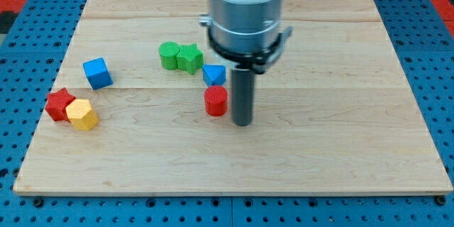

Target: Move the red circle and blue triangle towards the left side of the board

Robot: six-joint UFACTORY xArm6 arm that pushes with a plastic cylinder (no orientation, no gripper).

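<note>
The red circle stands near the board's middle. The blue triangle sits just above it, almost touching. My tip is on the board just right of the red circle and slightly below it, a small gap between them. The rod rises to the arm's white and grey body, which hides part of the board's top middle.
A green circle and a green star touch each other up and left of the blue triangle. A blue cube, a red star and a yellow hexagon lie at the view's left. The wooden board rests on a blue pegboard.
</note>
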